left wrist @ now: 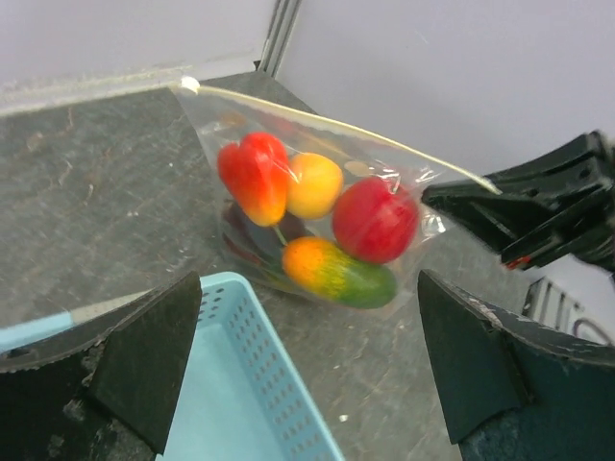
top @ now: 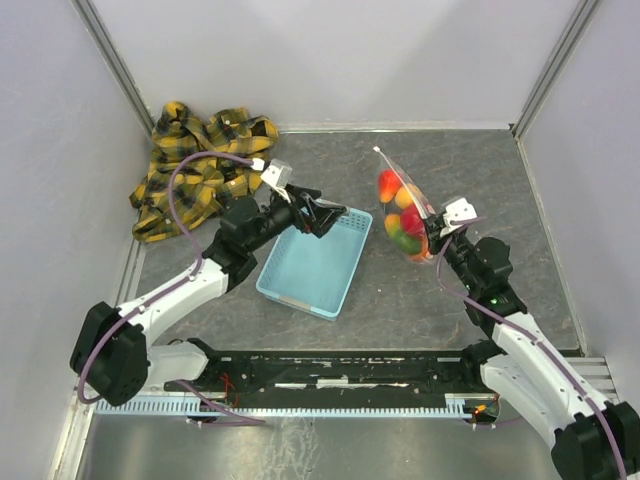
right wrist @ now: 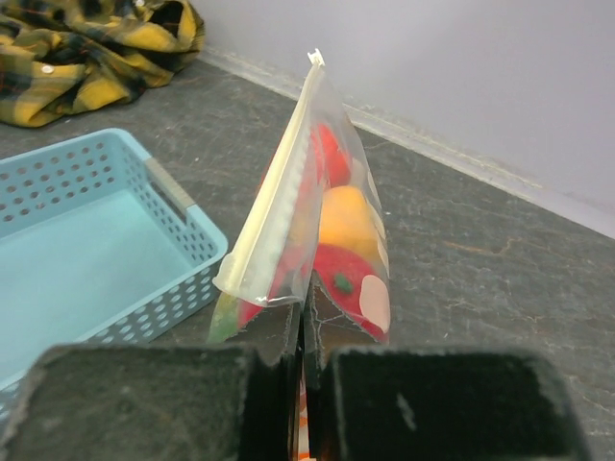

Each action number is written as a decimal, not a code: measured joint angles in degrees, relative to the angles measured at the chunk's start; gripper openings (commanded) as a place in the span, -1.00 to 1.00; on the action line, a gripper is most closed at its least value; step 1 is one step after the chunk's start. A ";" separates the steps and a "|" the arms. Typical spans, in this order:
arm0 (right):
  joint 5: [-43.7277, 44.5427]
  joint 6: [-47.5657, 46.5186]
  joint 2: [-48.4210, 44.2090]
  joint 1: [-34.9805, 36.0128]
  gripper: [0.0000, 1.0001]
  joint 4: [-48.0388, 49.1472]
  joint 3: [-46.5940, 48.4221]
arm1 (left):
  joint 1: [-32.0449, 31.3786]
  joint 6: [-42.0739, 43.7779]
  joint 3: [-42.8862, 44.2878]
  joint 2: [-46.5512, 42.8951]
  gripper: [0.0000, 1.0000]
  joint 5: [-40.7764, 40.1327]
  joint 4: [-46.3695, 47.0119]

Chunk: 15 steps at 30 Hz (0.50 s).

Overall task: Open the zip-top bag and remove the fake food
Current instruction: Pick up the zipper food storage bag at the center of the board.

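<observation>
Here the right tool (right wrist: pixel 303 334) pinches the zip-top bag (top: pixel 403 213) by its edge, the left tool (top: pixel 333 218) gaping nearby.

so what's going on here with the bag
The right gripper is shut on a corner of the zip-top bag by its zip strip, holding it up on edge beside the light blue basket. The left gripper hangs open over the basket, facing the bag. The fake food is all inside, and the zip looks closed, so nothing is out yet.
</observation>
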 measured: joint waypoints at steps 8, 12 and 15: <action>-3.48 0.20 -6.32 -0.31 -0.96 -9.66 2.12 | 5.35 20.20 0.96 2.49 1.00 18.36 1.42; -3.91 0.37 -6.12 -0.48 -0.96 -11.32 2.12 | 5.18 33.46 7.58 8.96 0.97 25.68 0.00; -4.02 0.55 -6.21 -0.57 -0.96 -11.82 2.12 | 5.16 42.18 15.56 14.78 0.88 30.12 -3.28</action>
